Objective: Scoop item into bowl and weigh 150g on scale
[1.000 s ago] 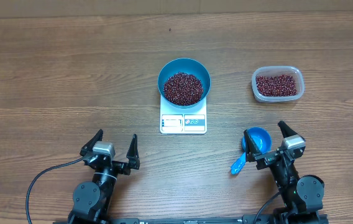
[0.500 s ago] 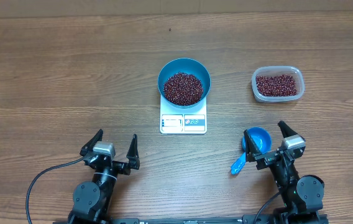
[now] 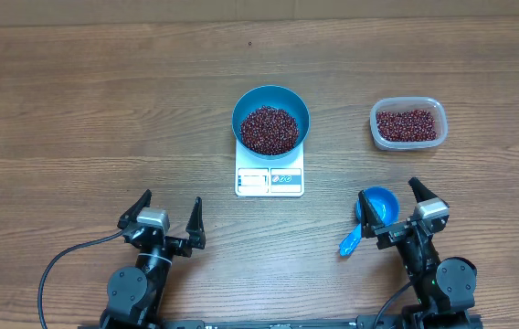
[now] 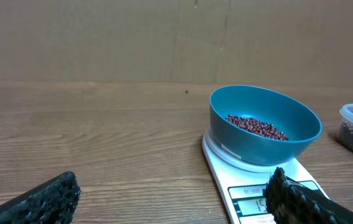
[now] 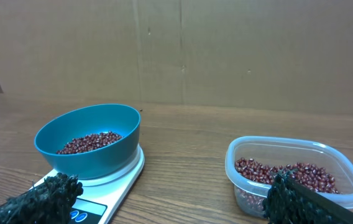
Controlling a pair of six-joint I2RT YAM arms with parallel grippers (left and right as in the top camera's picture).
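The bowl of beans sits on the scale mid-frame, well above your left pincer and right pincer, both wide open.

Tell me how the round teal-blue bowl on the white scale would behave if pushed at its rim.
The round teal-blue bowl overhangs the small white scale, so a rim push might tip or slide it off. Its smooth sides look slippery. The loose red-brown beans inside add weight and could shift or spill.
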